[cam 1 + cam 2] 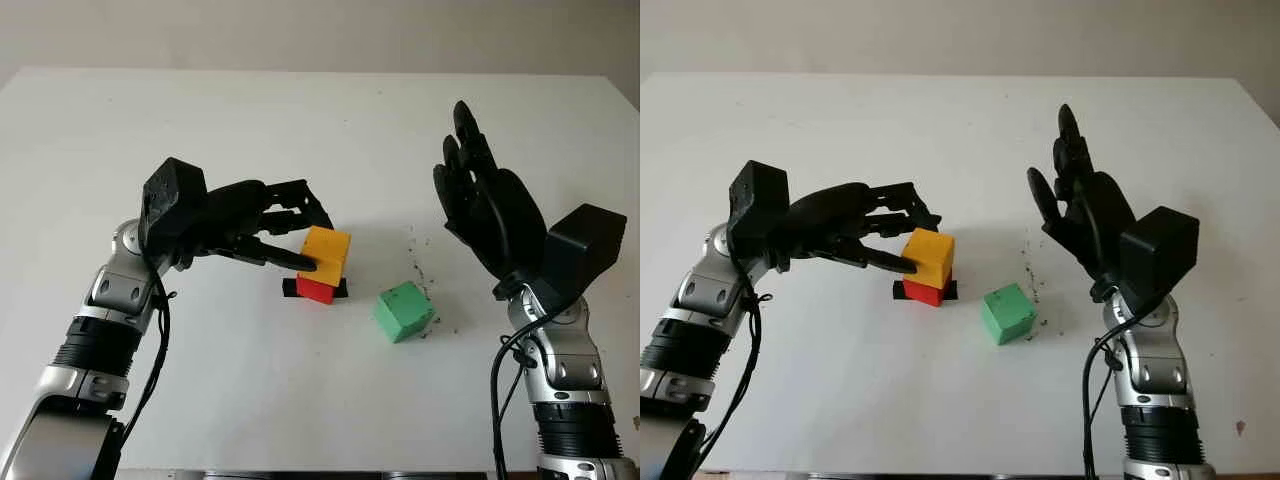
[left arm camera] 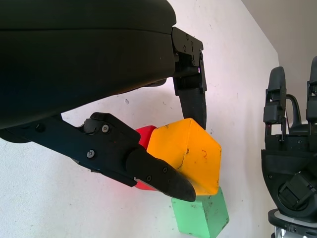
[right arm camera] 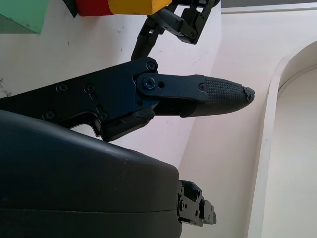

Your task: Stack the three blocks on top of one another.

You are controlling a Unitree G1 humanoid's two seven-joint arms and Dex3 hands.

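White worktop [image 1: 300,130], seen from the head cam; both arms enter from the near edge. No containers are seen on it.

Right hand [image 1: 490,205]: raised above the worktop's right half, palm turned toward centre, fingers [image 1: 466,130] extended upward & wide; nothing is held or touched. It is well apart from the blocks.

Left hand [image 1: 262,228]: reached in from the left at block height. Its fingers [image 2: 148,173] are partly closed on the yellow block [image 1: 326,253]: in the left wrist view one finger is pressed against the near face, a second [image 2: 194,99] is laid against the far side.

Yellow block: set on top of the red block [image 1: 315,290], slightly skewed w.r.t. it, at approx. worktop centre. The red block is seated on a small black base [image 1: 291,287], visible as a dark strip at either side.

Green block [image 1: 404,311]: alone on the worktop, just right of the two-block stack & a little nearer the robot, not touching it; turned at an angle. Dark specks [image 1: 420,265] are scattered on the surface beside it, toward the right hand.
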